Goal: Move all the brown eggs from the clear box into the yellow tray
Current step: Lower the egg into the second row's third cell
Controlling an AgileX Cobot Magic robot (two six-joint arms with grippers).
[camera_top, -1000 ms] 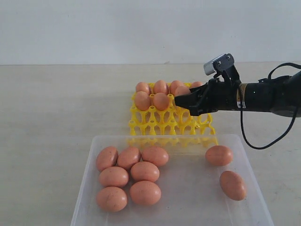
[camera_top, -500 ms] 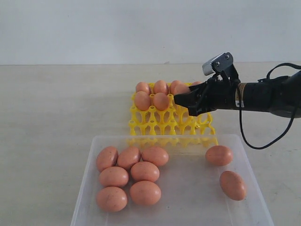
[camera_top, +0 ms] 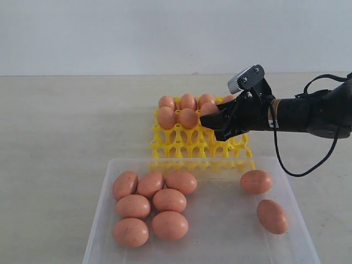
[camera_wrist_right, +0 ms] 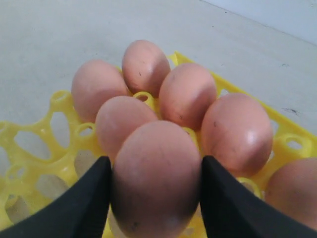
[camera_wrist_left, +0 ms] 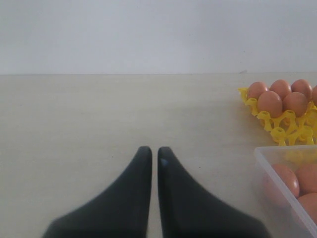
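Right gripper [camera_top: 213,118] pinches a brown egg [camera_wrist_right: 154,173] above the yellow tray's [camera_top: 190,144] right side (clear box [camera_top: 220,234] holds nine). Left gripper [camera_wrist_left: 154,154]: pressed together, empty.

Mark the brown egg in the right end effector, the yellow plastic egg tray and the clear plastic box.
gripped smooth brown egg [camera_wrist_right: 156,173]: right wrist view, shell middle.
yellow plastic egg tray [camera_top: 190,148]: exterior view, empty front cups.
clear plastic box [camera_top: 220,215]: exterior view, bare floor.

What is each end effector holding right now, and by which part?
Right end effector grips one brown egg across its sides; left end effector holds nothing.
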